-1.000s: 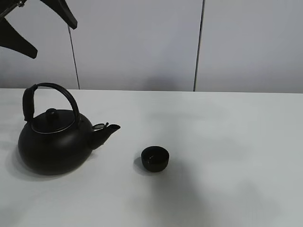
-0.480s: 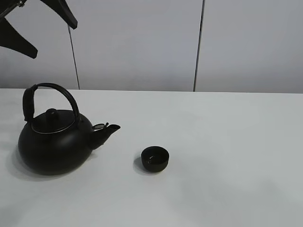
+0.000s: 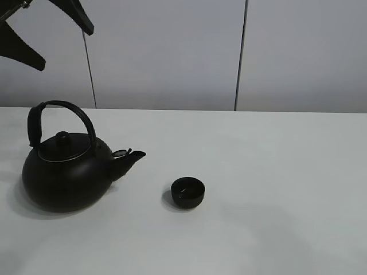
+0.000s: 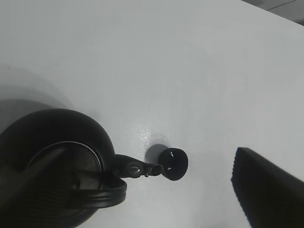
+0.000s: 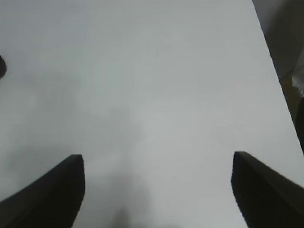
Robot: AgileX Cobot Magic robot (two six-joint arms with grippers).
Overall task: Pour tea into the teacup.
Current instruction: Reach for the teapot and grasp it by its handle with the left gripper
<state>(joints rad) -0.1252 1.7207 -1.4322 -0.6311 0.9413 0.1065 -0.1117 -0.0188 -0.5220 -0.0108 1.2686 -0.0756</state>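
The teacup [image 3: 188, 192] is a small black handleless bowl standing on the white table, just right of the spout of a big black kettle [image 3: 63, 172] with an arched handle. My left gripper [image 3: 64, 48] is open and empty, high above the kettle at the upper left. In the left wrist view the gripper [image 4: 149, 156] looks down on the kettle [image 4: 57, 156] and the teacup [image 4: 173, 164]. My right gripper [image 5: 157, 159] is open and empty over bare table. It is out of the exterior view.
The white table [image 3: 275, 172] stretches to the right of the cup. A grey panelled wall [image 3: 172, 57] stands behind it. The table's side edge [image 5: 271, 52] shows in the right wrist view.
A faint shadow on the table in front of the teacup has faded and shifted right. The kettle, the teacup and the left gripper have not moved.
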